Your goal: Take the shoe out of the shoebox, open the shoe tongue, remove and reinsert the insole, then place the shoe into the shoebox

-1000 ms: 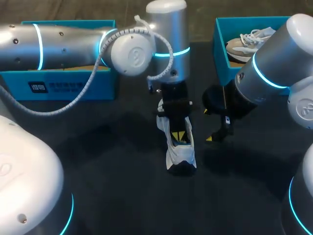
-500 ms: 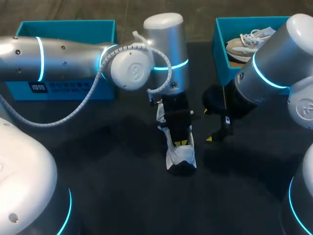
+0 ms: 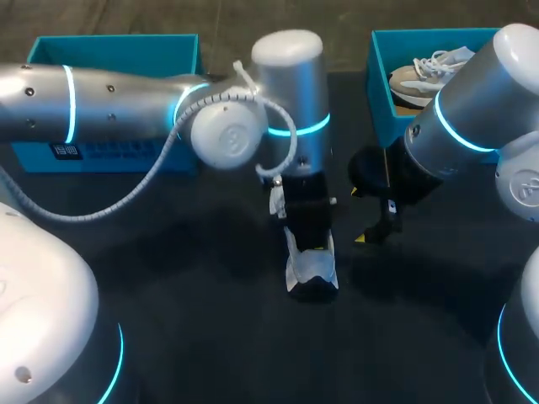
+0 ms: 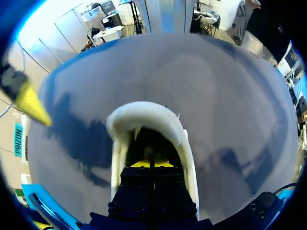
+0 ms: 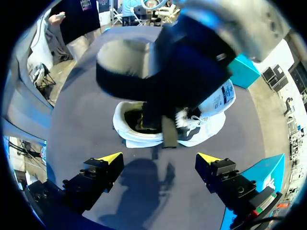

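The left gripper (image 4: 151,164), pinched shut deep inside the white shoe (image 3: 312,269) in the middle of the frame, should set it down and open while the wide-open, empty right gripper (image 5: 159,157) stays still.

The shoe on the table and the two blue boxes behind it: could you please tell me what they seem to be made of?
Shoe: smooth white upper, perhaps synthetic leather, though the look leaves it open; the dark sole looks like rubber. Left box and right box: matte teal walls, with brown showing inside the right one, so likely cardboard.
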`<state>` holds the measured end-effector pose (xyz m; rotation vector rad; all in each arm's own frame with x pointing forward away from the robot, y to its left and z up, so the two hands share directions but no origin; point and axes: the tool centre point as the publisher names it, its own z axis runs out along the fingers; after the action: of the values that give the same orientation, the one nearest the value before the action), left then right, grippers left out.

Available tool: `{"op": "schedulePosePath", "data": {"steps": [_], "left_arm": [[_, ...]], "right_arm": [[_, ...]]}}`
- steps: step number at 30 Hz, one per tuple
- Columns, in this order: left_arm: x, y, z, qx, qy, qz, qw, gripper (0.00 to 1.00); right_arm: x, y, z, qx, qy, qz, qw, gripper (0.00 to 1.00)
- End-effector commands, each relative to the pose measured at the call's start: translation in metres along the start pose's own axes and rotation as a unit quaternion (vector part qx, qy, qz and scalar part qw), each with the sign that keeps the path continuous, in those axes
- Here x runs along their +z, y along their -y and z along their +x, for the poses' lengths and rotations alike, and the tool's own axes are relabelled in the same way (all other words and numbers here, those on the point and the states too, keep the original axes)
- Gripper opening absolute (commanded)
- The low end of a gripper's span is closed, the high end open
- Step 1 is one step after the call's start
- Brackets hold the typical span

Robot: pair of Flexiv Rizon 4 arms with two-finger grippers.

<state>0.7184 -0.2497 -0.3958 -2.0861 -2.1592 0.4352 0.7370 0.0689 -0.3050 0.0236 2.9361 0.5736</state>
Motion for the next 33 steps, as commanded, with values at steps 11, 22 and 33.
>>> {"op": "schedulePosePath", "data": {"steps": [11, 22, 33], "left_arm": [[-0.015, -0.003, 0.002, 0.007, -0.014, -0.068, 0.998, 0.0], [-0.056, -0.018, 0.004, 0.028, -0.039, -0.192, 0.98, 0.0], [-0.064, -0.034, 0.004, 0.019, -0.06, -0.271, 0.961, 0.35]], "right_arm": [[0.001, 0.0, 0.001, 0.0, 0.001, 0.0, 1.0, 1.0], [0.001, 0.0, 0.001, 0.0, 0.001, 0.0, 1.0, 1.0], [0.001, 0.0, 0.001, 0.0, 0.001, 0.0, 1.0, 1.0]]}}
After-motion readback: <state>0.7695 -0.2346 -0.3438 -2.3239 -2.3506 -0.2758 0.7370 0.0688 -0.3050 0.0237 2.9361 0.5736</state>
